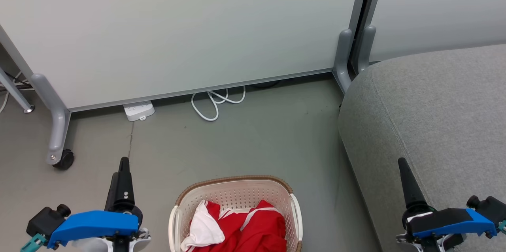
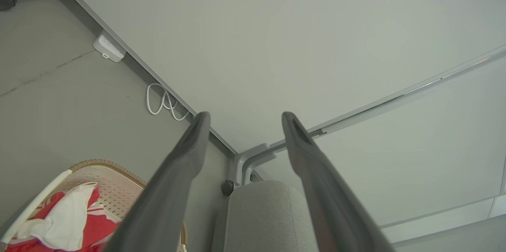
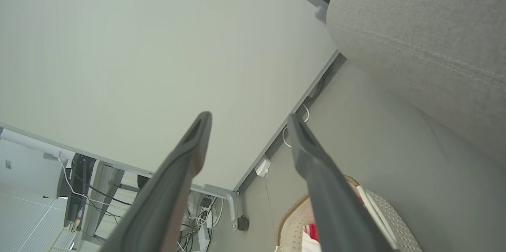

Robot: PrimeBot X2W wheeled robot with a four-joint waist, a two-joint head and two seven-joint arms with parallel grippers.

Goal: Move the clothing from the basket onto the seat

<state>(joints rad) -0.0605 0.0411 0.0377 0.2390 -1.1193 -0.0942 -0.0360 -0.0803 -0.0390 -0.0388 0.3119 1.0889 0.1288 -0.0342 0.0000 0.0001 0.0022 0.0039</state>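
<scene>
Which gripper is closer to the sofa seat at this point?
Right. The right gripper hangs open over the edge of the seat; the left gripper, also open, is on the far side of the basket, above the floor.

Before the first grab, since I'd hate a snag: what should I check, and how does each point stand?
1. The left claw open and empty: ok.
2. The right claw open and empty: ok.
3. The clothing inside the basket, uncovered: ok.
4. The basket upright on the floor: ok.
5. The seat bare where visible: ok.
6. The clothing untangled: cannot tell.
</scene>
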